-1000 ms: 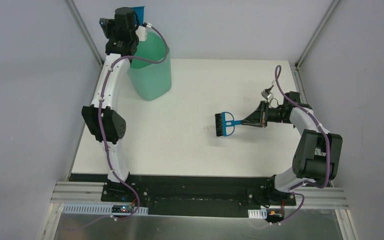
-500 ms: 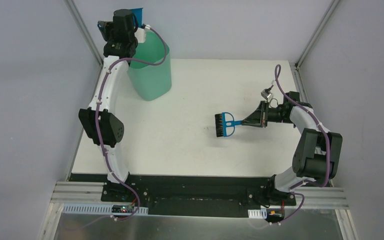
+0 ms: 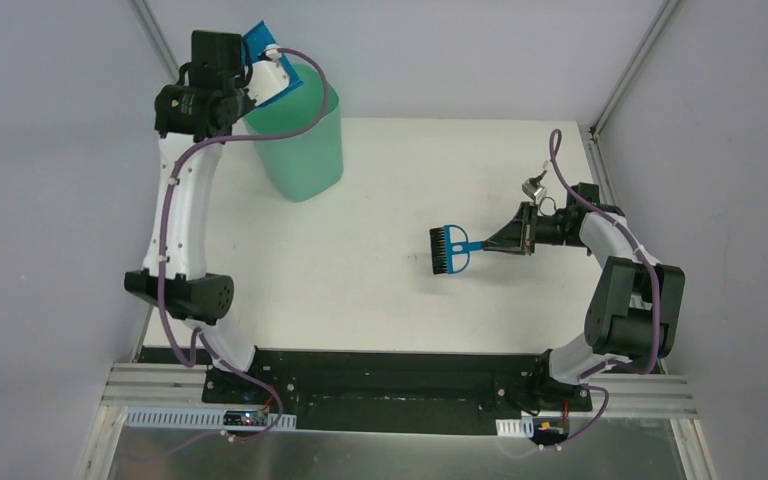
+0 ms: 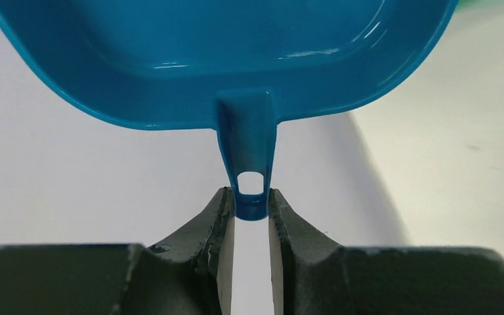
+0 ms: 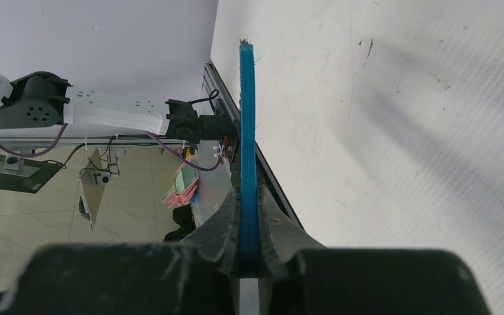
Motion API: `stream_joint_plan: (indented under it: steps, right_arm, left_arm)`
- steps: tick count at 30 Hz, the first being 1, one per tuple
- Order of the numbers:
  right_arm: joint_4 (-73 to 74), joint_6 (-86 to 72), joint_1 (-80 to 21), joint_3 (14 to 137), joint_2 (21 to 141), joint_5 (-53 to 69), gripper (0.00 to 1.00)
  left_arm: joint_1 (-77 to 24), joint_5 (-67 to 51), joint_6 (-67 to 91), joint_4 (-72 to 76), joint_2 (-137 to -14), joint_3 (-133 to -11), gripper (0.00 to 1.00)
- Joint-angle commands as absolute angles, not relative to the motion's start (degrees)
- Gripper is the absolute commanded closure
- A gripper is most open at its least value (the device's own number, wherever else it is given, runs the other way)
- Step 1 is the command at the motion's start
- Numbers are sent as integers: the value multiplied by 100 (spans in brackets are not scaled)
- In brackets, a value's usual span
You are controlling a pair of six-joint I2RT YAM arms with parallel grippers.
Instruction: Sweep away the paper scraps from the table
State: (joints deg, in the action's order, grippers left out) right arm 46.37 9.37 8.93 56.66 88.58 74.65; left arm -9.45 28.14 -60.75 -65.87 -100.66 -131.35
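The left fingers point(image 4: 227, 213) are narrowed onto the tip of the blue dustpan point(image 4: 236, 59) handle, just below its hanging hole. The pan spreads out beyond the fingertips, raised over the rim of the mint-green bin point(image 3: 305, 150). No paper scraps show on the table point(image 3: 360, 300) or in any view, so they are probably in the pan or the bin. To empty well, tip the far lip down inside the bin's mouth and grip firmly, since so thin a handle could pivot. The right fingers point(image 5: 226, 230) pinch the brush point(image 3: 450, 250) handle, bristles out ahead of them, well above the table
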Motion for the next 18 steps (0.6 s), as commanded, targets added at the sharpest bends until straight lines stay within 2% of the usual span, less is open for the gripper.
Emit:
stream_joint_plan:
  steps: [1, 6, 12, 15, 18]
  right_arm:
    - [4579, 1111, 932, 5884, 8901, 7621, 100]
    - [4578, 1091, 932, 5863, 8869, 7550, 100]
    - [4547, 883, 932, 5834, 9040, 7236, 100]
    - [4554, 811, 900, 5844, 9281, 7097, 100]
    - [4608, 731, 766, 5898, 9627, 6715, 100]
  left_arm:
    - [-985, 1235, -4128, -8296, -9219, -12927, 99]
    - [-984, -588, -3607, -8571, -8263, -11496, 98]
    - [-1016, -2464, -3796, -8596, -7449, -9309, 93]
    - [-1145, -2870, -3971, -8512, -7242, -8409, 90]
    - [-1494, -2735, -4025, -8232, -7098, -7571, 89]
